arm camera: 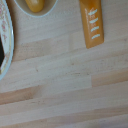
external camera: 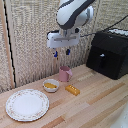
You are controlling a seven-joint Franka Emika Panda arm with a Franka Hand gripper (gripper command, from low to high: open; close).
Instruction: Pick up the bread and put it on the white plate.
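Observation:
The bread [external camera: 73, 90] is a small golden slab lying flat on the wooden table, to the exterior view's right of the small bowl. It also shows in the wrist view [arm camera: 92, 24] as an orange strip with pale marks. The white plate [external camera: 27, 105] with a floral rim lies at the front on the exterior view's left; its rim shows in the wrist view [arm camera: 5, 40]. My gripper [external camera: 61, 52] hangs high above the table, above the pink cup, fingers apart and empty. The fingers do not show in the wrist view.
A small white bowl [external camera: 50, 85] with yellow contents sits between plate and bread, also in the wrist view [arm camera: 35, 6]. A pink cup [external camera: 65, 74] stands behind it. A black appliance [external camera: 107, 54] stands at the exterior view's right, with cables behind the arm.

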